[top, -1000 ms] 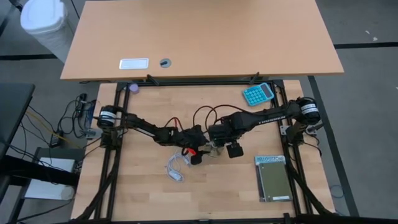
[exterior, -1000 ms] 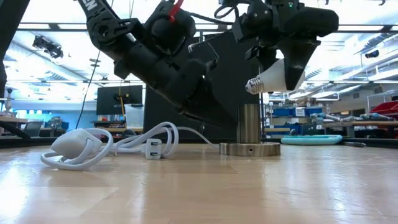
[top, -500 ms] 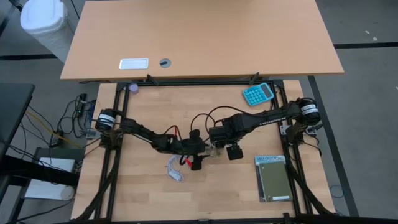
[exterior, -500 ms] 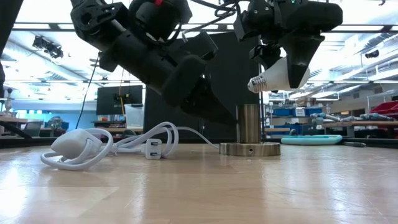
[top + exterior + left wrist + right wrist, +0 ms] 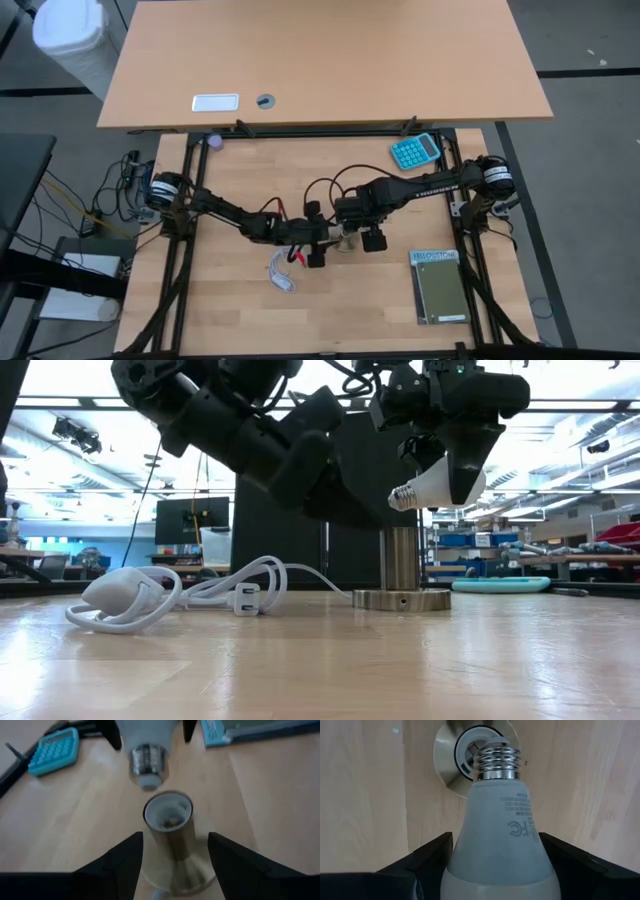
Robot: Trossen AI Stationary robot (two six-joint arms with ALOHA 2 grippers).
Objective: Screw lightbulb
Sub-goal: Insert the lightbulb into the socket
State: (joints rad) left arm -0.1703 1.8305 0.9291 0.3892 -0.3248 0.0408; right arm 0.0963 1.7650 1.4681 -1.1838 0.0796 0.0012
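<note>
From above, my two arms meet near the middle of the table (image 5: 230,300): my left gripper (image 5: 325,236) reaches in from the left, my right gripper (image 5: 350,226) from the right, and the two sit just beside each other over the socket's spot, though the bulb itself is hard to make out under them from here. The teal calculator (image 5: 415,150) lies well apart near the far right edge, a green booklet (image 5: 441,290) lies toward the near right, and a coiled white cable (image 5: 284,272) lies just beside my left gripper. At table height, my right gripper (image 5: 447,460) holds the lightbulb (image 5: 435,488) tilted, its screw base pointing sideways and slightly down, above the upright metal socket (image 5: 402,570) and apart from it. In my left wrist view, my left fingers (image 5: 125,857) stand on either side of the socket (image 5: 169,827); I think they touch it, but I cannot tell for sure. In my right wrist view, my fingers (image 5: 432,857) clamp the white body of the lightbulb (image 5: 497,830), whose threads hang just over the socket's (image 5: 452,755) mouth.
</note>
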